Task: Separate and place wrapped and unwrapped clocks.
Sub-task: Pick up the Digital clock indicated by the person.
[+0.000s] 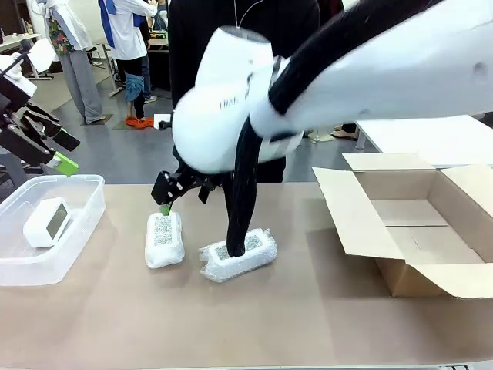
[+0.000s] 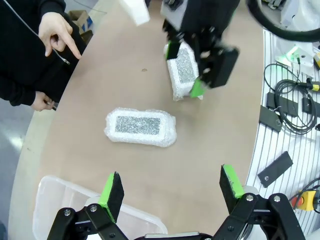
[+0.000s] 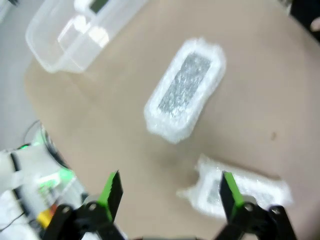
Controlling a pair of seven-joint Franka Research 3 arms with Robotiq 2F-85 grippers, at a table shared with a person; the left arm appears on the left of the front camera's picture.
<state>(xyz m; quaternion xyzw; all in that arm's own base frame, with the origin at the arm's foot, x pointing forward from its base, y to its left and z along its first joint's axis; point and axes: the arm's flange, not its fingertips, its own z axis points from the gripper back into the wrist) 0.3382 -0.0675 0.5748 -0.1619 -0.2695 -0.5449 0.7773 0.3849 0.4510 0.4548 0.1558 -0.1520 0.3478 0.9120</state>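
Two bubble-wrapped clocks lie side by side on the brown table (image 1: 115,324): one (image 1: 164,239) (image 2: 140,126) (image 3: 186,87) nearer the bin, the other (image 1: 239,257) (image 2: 182,70) (image 3: 240,192) toward the middle. The unwrapped clock (image 1: 48,222) (image 3: 95,5), white with a dark screen, lies in the clear plastic bin (image 1: 85,189) (image 2: 55,195) (image 3: 55,45) at the left. My right gripper (image 1: 166,199) (image 2: 184,69) (image 3: 171,192) hangs open just above the two bundles, holding nothing. My left gripper (image 1: 55,150) (image 2: 171,187) is open and raised above the bin.
An open cardboard box (image 1: 416,231) stands at the right of the table. A person in black stands at the far side, one hand (image 2: 57,32) pointing down near the table edge. The right arm's white body and black cable span the middle of the front view.
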